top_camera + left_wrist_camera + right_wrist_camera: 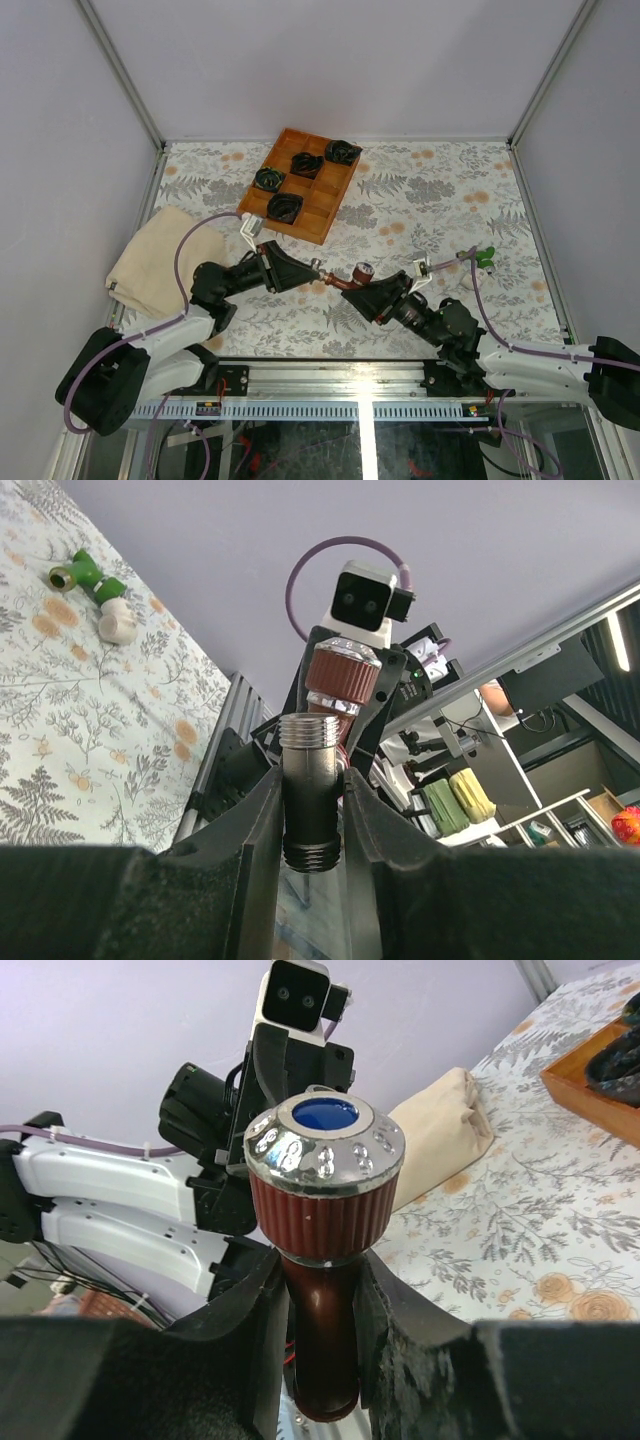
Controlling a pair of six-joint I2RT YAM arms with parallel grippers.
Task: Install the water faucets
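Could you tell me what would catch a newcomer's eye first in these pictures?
Most striking is the dark red-brown faucet, held by the right arm over the near middle of the table. The left gripper is shut on a separate silver threaded fitting, and the right gripper is shut on the faucet's body below the blue-capped knob. Next come the wooden tray of black-and-green coiled bundles at the far centre and the bright green faucet lying toward the right edge.

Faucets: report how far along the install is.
Done: the red faucet is up off the table. In hand: the left claw grips a separate silver threaded fitting, the right claw the faucet's body below the knob. Left: the green faucet lies on the table beside a white piece, untouched; no fitted faucet shows.
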